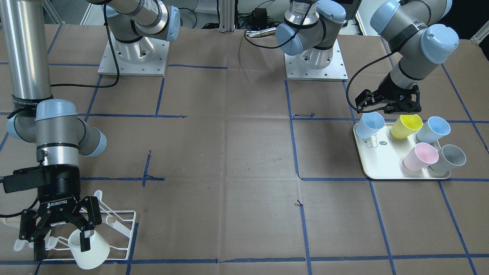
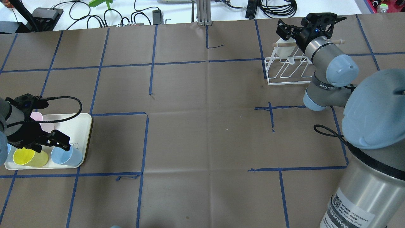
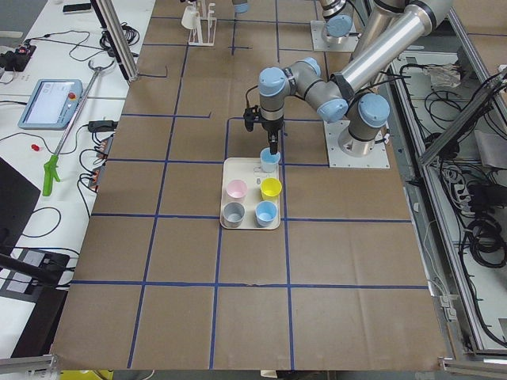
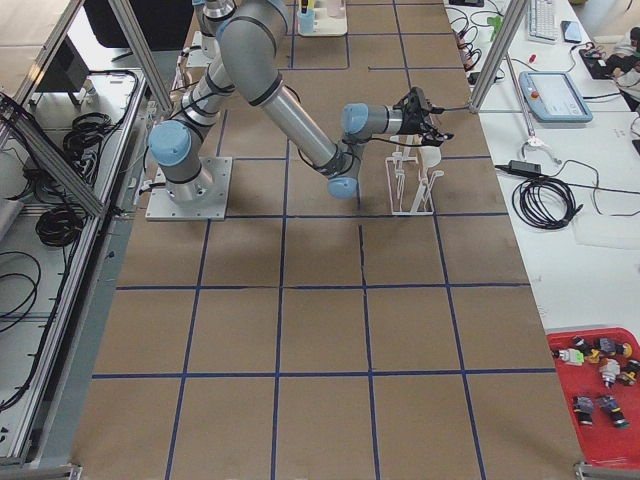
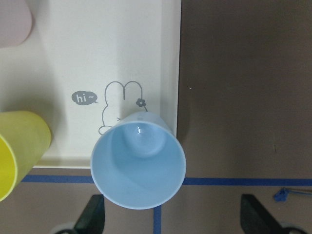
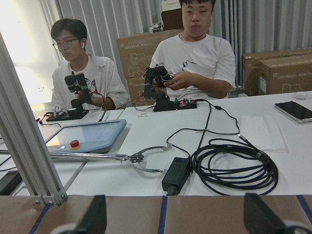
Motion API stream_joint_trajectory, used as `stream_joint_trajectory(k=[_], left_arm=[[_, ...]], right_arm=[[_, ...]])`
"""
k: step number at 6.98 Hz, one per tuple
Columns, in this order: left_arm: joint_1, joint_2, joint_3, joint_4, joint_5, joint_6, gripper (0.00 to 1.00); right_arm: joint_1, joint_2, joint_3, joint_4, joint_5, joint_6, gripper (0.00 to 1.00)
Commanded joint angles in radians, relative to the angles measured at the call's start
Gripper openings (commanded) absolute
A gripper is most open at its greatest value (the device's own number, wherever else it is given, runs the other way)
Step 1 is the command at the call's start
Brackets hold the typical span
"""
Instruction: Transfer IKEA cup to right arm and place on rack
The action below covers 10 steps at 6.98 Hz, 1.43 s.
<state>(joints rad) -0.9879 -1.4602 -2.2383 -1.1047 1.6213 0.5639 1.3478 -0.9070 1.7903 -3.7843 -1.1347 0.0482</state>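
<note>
While right tool (image 1: 61, 250) gapes, white cup (image 1: 94, 251) lies just beside it.

Bright, even lighting; soft shadows, perhaps slight blur.

Table (image 2: 202, 126): covered edge to edge in brown paper, ruled into squares by blue tape (image 2: 177, 62).
Tray (image 1: 376, 164): cream and rounded, flat on the paper at the robot's left end, one long edge along a tape line.
Rack (image 2: 286, 71): white wire, standing at the robot's right end, near the operators' side.
Base plates (image 1: 114, 68): two square metal mounts on the robot's side.
Cable (image 1: 103, 83): black, looping from the robot's right arm above the paper.
</note>
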Motion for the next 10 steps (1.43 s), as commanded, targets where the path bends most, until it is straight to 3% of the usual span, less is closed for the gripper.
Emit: stream_joint_trajectory(k=[1, 3, 5, 6, 7, 8, 10], left_arm=[[-0.001, -0.060, -0.015, 0.037, -0.001, -0.001, 0.97], [-0.001, -0.115, -0.015, 0.057, 0.000, -0.002, 0.97], [-0.001, -0.105, -0.014, 0.057, -0.003, -0.006, 0.95], [-0.001, -0.106, -0.012, 0.055, -0.001, -0.004, 0.70], [-0.001, -0.115, -0.006, 0.054, 0.008, -0.004, 0.23], [-0.001, -0.114, -0.007, 0.042, 0.009, -0.006, 0.00], [0.000, -0.092, -0.003, 0.040, 0.009, -0.002, 0.00]], right_arm=[[0.004, -0.038, -0.026, 0.011, 0.091, 0.012, 1.00], [0.017, -0.134, 0.015, 0.087, 0.102, 0.015, 1.00], [0.054, -0.200, 0.050, 0.132, 0.102, 0.072, 1.00], [0.094, -0.205, 0.050, 0.130, 0.101, 0.237, 1.00], [0.135, -0.207, 0.047, 0.129, 0.101, 0.383, 1.00], [0.167, -0.207, 0.044, 0.129, 0.101, 0.501, 1.00], [0.197, -0.202, 0.037, 0.127, 0.088, 0.634, 1.00]])
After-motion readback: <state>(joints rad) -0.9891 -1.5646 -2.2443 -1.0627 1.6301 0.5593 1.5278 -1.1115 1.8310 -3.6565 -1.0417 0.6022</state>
